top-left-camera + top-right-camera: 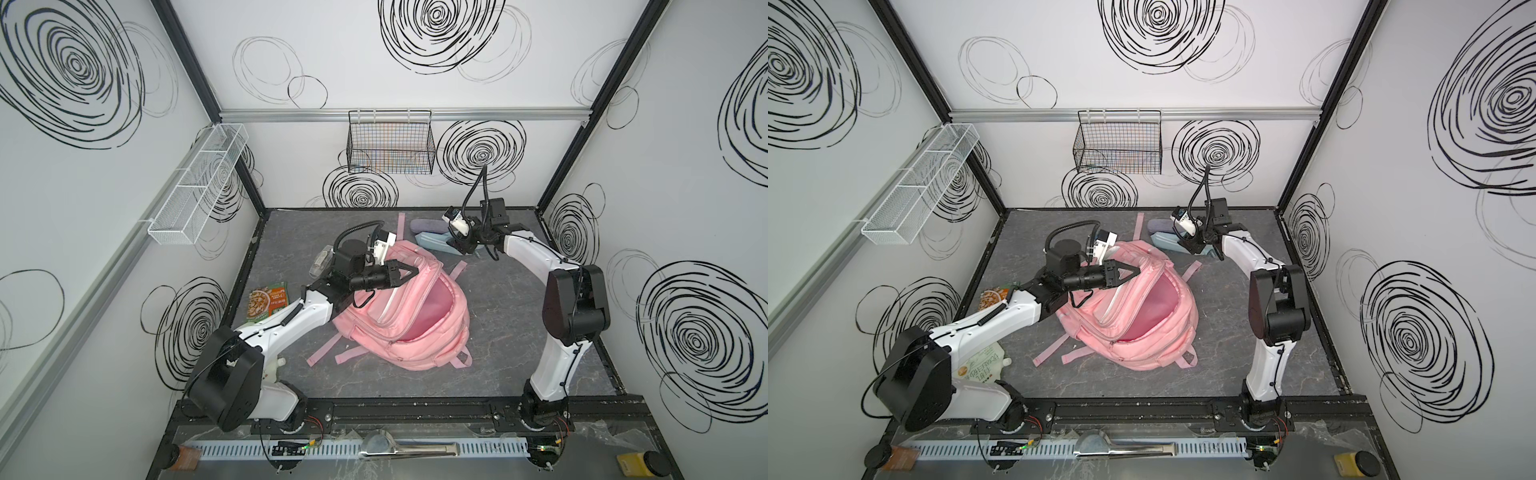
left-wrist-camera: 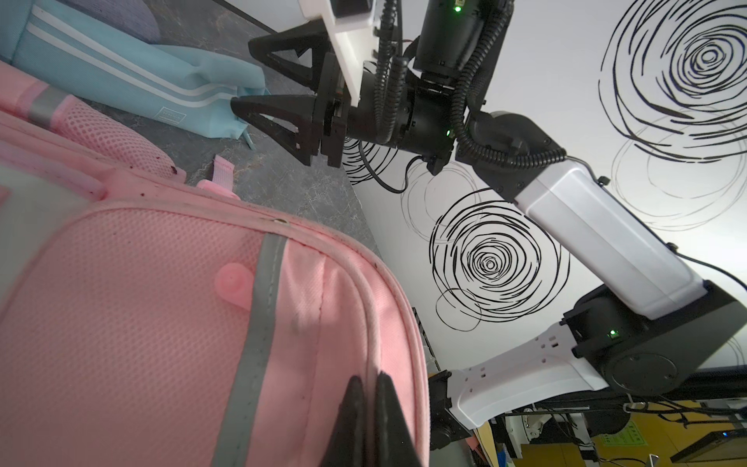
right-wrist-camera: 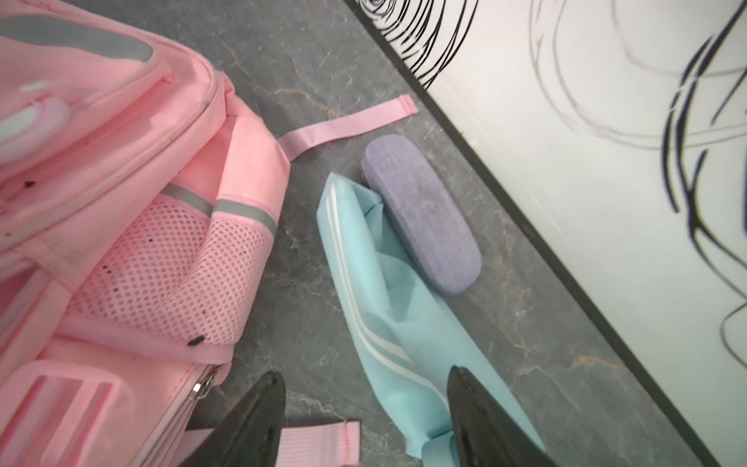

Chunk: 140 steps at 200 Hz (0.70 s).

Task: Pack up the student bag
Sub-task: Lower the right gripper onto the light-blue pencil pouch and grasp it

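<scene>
The pink student bag [image 1: 415, 332] [image 1: 1142, 336] lies in the middle of the grey floor, its main compartment gaping open. My left gripper [image 1: 414, 271] [image 1: 1137, 272] is shut on the bag's upper rim and holds the opening up; in the left wrist view the left gripper [image 2: 368, 382] pinches the pink edge of the student bag [image 2: 141, 323]. My right gripper [image 1: 455, 246] [image 1: 1188, 247] [image 3: 364, 374] hangs open at the back over a light-blue pouch [image 3: 384, 323] [image 1: 432, 242], with nothing between its fingers. Beside that pouch is the student bag [image 3: 121, 161].
A grey-purple glasses case [image 3: 420, 218] [image 1: 424, 226] lies against the pouch near the back wall. Left of the bag are a snack packet [image 1: 269, 305] and a clear plastic item [image 1: 321, 262]. A black wire basket [image 1: 390, 143] and a white mesh shelf [image 1: 195, 187] hang on the walls.
</scene>
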Each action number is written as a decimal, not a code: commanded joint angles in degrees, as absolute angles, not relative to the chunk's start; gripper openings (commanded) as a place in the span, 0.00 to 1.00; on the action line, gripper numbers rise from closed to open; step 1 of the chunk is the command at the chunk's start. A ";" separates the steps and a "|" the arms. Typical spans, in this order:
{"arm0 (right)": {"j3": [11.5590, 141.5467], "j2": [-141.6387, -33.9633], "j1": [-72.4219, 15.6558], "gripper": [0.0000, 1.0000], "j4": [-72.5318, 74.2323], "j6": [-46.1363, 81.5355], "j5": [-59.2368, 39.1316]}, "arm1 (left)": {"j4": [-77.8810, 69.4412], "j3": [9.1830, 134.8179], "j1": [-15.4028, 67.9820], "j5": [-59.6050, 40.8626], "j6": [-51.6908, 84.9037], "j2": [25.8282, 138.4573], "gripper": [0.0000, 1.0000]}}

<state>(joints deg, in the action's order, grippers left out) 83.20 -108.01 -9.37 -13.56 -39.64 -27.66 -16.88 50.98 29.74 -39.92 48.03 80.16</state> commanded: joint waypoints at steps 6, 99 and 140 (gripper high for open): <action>83.91 -111.84 -9.45 0.70 -8.35 -38.52 -28.26 | -25.01 51.17 28.79 -42.88 47.74 79.86 0.00; 102.13 -129.38 -12.56 0.53 -30.92 -40.35 -19.56 | -24.82 51.24 27.85 -42.64 46.84 79.94 0.00; 99.27 -125.50 -12.28 0.31 -31.60 -38.87 -19.67 | -25.66 51.33 26.74 -42.18 46.93 80.79 0.00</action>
<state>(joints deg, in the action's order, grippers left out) 101.19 -128.51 -12.12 -26.55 -39.48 -20.56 -18.22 50.70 28.27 -41.36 47.83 80.62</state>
